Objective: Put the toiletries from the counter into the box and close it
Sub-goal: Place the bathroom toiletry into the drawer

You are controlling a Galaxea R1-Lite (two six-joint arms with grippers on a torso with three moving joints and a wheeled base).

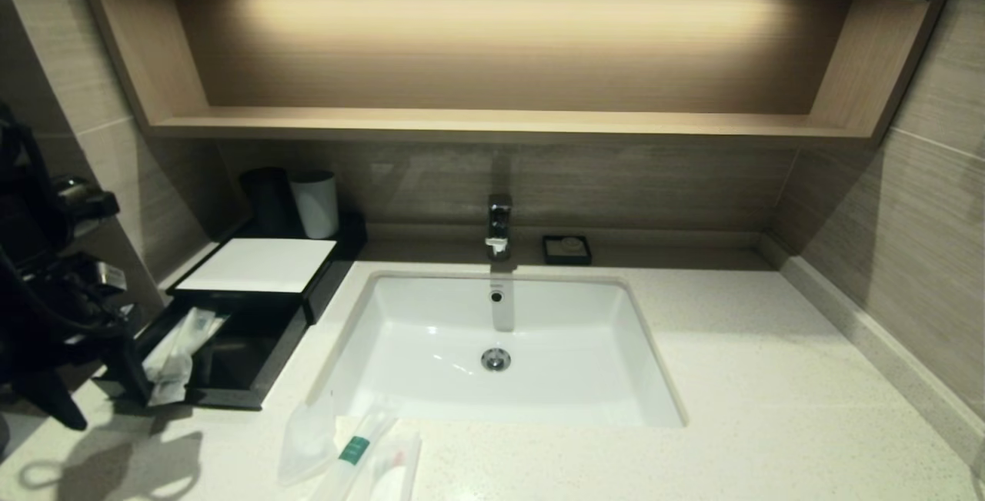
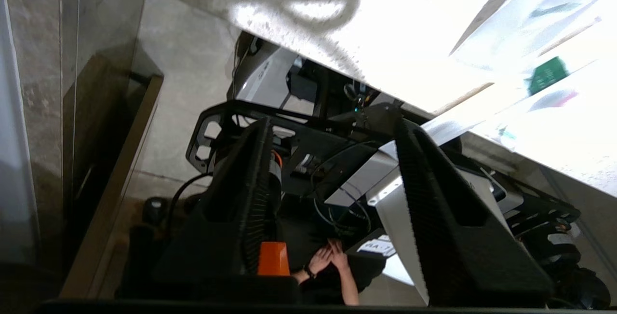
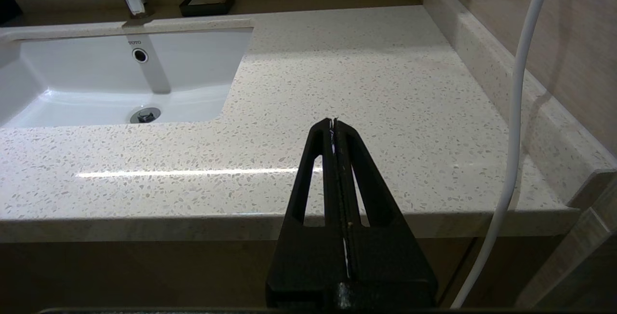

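Note:
The black box (image 1: 262, 264) with a white top panel stands at the counter's (image 1: 769, 378) back left. Its drawer (image 1: 231, 389) is pulled out, with a translucent packet (image 1: 183, 351) lying in its left part. Three packets lie at the counter's front edge: a flat pouch (image 1: 306, 435), a slim one with a green band (image 1: 355, 449) and a red-printed pouch (image 1: 394, 464). They also show in the left wrist view (image 2: 544, 73). My left arm (image 1: 54, 332) is at the far left beside the drawer; its gripper (image 2: 333, 123) is open and empty. My right gripper (image 3: 333, 123) is shut and empty, raised before the counter's front edge.
The white sink (image 1: 431, 378) sits in the counter's middle with a tap (image 1: 499, 225) behind it. A black soap dish (image 1: 566, 249) stands by the tap. A black cup (image 1: 268, 199) and a white cup (image 1: 315, 204) stand behind the box. A white cable (image 3: 516, 111) hangs by the right gripper.

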